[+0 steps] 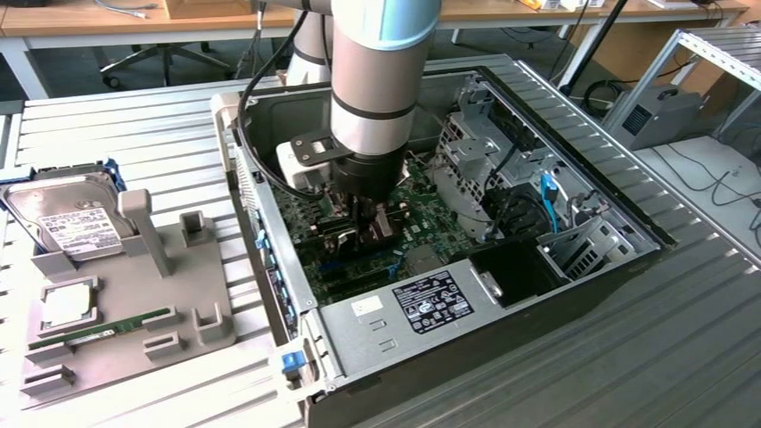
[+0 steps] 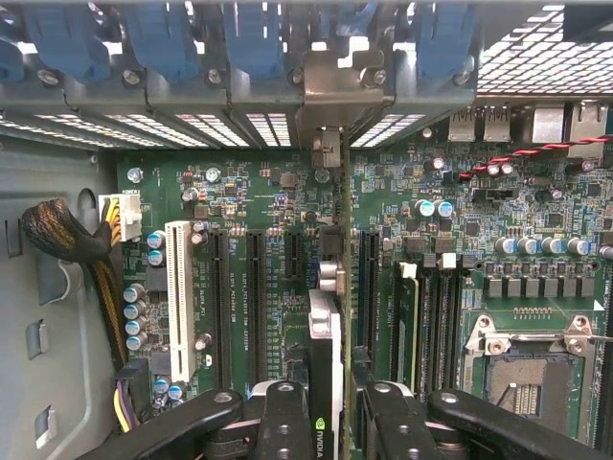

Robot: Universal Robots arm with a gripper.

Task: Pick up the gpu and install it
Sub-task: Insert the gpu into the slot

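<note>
My gripper (image 1: 364,217) is down inside the open computer case (image 1: 267,267), over the green motherboard (image 1: 416,209). It is shut on the gpu (image 1: 380,225), a thin card that shows brownish between the fingers. In the wrist view the gpu (image 2: 326,331) stands edge-on and upright between my black fingers (image 2: 287,422), in line with the long expansion slots of the motherboard (image 2: 239,192). Its grey metal bracket (image 2: 330,91) reaches the case's rear slot openings. I cannot tell whether the card's edge sits in a slot.
A grey parts holder (image 1: 131,294) stands at the exterior view's left with a silver hard drive (image 1: 74,218), a green RAM stick (image 1: 102,328) and a square chip (image 1: 68,303). Inside the case are a power supply (image 1: 434,303), a drive cage (image 1: 487,169) and cables (image 1: 518,209).
</note>
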